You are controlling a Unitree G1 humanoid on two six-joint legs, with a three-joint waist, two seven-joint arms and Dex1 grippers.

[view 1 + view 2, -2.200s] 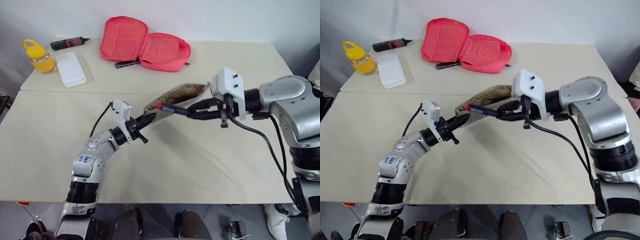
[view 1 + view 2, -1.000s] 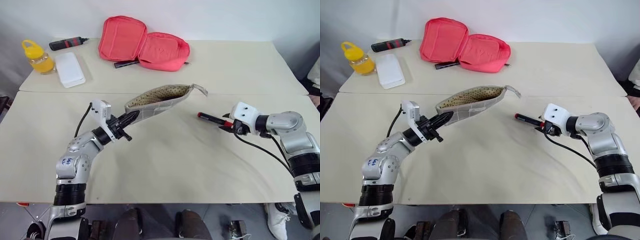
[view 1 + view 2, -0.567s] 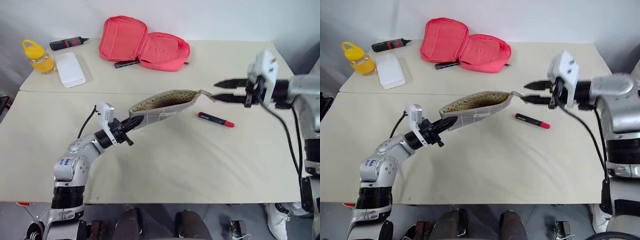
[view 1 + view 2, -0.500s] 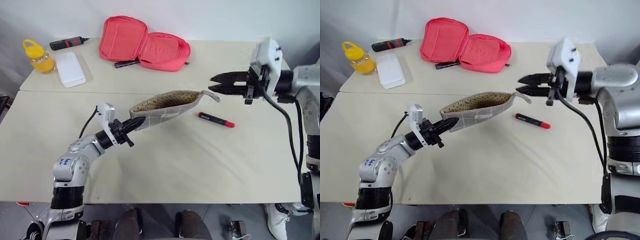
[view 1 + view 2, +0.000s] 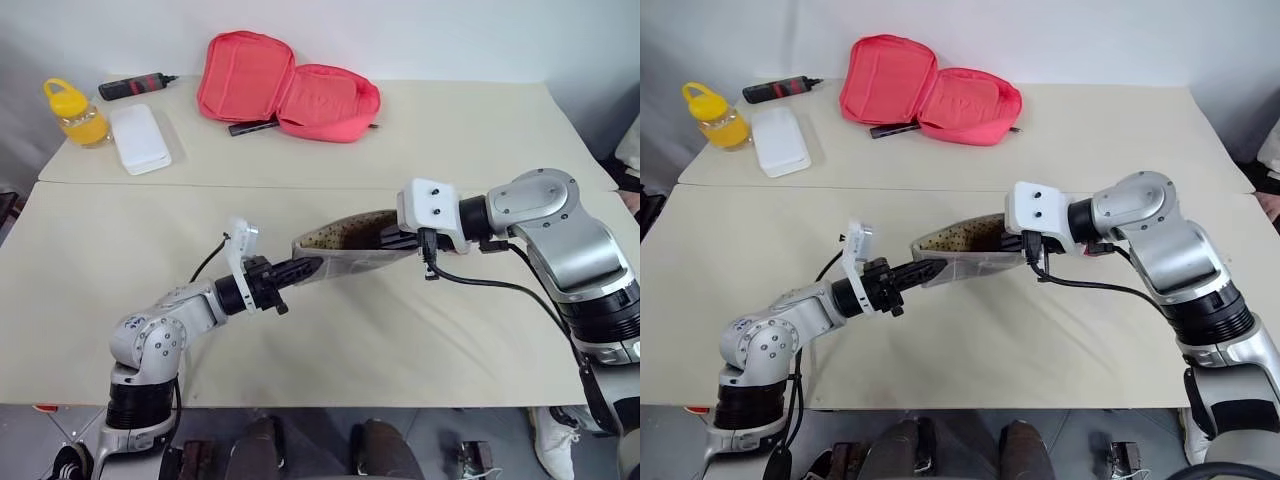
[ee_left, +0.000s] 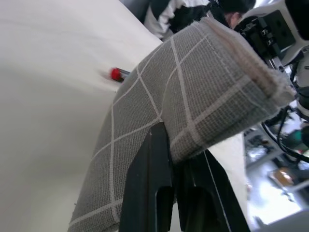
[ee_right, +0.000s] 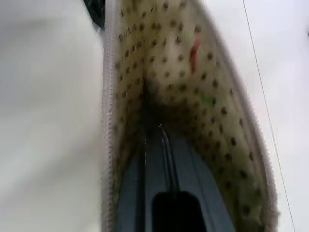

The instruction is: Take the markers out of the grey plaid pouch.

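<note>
- Grey plaid pouch (image 5: pixel 352 252) hangs above the cream surface (image 5: pixel 400 340), mouth up, dotted lining showing.
- Left pincer (image 5: pixel 308 265) is clenched on the pouch's left side.
- Right pincer (image 7: pixel 161 140), fingers pressed together, reaches inside the pouch's mouth.
- Red-ended marker (image 6: pixel 117 74) lies on the surface beyond the pouch.
</note>
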